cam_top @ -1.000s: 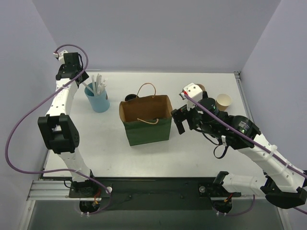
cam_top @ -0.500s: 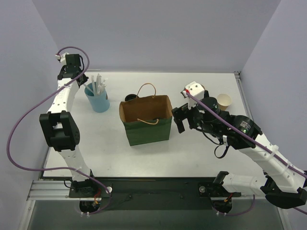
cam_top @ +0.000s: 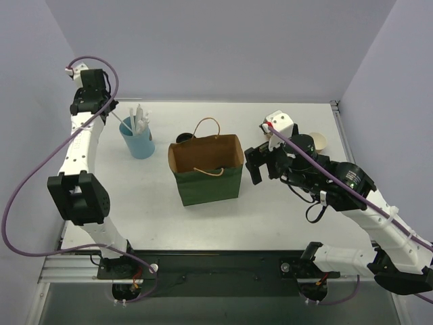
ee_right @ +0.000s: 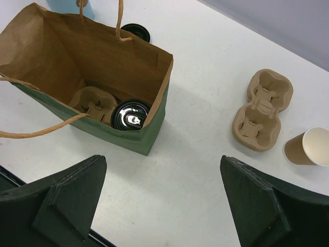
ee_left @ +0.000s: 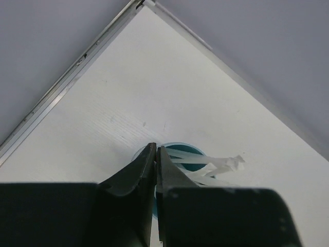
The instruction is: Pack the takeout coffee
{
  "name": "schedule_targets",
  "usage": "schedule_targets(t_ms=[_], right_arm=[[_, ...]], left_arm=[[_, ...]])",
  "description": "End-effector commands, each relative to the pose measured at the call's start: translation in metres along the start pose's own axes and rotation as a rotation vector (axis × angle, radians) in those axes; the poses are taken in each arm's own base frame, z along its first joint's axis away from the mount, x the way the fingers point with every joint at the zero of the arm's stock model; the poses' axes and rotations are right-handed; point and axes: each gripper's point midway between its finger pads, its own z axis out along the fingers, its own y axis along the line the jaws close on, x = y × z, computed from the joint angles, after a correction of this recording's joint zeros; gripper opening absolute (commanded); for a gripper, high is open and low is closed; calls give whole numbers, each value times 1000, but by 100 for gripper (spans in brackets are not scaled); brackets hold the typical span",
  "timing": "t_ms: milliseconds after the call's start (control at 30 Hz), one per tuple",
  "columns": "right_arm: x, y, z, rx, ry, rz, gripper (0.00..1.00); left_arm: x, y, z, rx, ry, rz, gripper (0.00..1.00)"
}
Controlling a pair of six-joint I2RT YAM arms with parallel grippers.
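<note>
**Item list: bag, coffee and both arms**

1. Takeout coffee (ee_right: 130, 114) – inside the paper bag; only its glossy black lid shows from above, the cup body being hidden. It sits at the bag's right end, close against the green side wall.
2. Paper bag (cam_top: 210, 183) – green outside, brown inside, standing upright and open-mouthed near the middle of the table (cam_top: 135, 210). Both cord handles are loose, one arching over the rear edge and one hanging over the front.
3. Pulp carrier (ee_right: 91, 101) – lying on the bag floor with the lidded cup seated at one end (its other socket holds nothing).
4. Second pulp carrier (ee_right: 262, 108) – on the table to the right of the bag, well apart from it, both sockets bare.
5. Open paper cup (ee_right: 307, 147) – tan, pale inside, unlidded, just beside that carrier.
6. Loose black lid (ee_right: 134, 32) – flat on the table behind the bag's rear wall.
7. Blue cup (cam_top: 140, 143) – left of the bag, holding white straws (ee_left: 211, 167) that fan out of its rim.
8. Left gripper (ee_left: 156, 148) – raised above the blue cup, fingers pressed together on a thin white straw whose end is still in the cup.
9. Right gripper (ee_right: 164, 206) – hovering to the right of the bag, fingers spread wide, empty.
</note>
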Motion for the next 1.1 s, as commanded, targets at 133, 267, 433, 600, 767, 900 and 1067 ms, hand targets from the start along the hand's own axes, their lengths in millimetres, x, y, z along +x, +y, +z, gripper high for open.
schedule_targets(t_ms=[133,267,433,600,767,900,1067], right_arm=[[-16,-13,-14,47,-68,74,100],[-18,-15,-17,52,-78,97,100],[-18,-20,-20,70,-87,103,100],[-16,-23,-22,83,-87,102,100],[-13,-24,-24,86,-88,111,100],[-13,-26,-25,91,-89,114,100],[-17,-27,-28,92,-95,116,100]], left_arm=[[-88,-37,-129,297,-213,-73,13],[-93,-50,-172,403,-245,-90,13],[-88,-74,-229,564,-237,-122,13],[-94,-96,-293,793,-213,-121,13],[-92,-93,-341,892,-207,-81,13],[-69,-88,-375,1025,-164,-45,14],[-38,-75,-398,1104,-72,-74,14]])
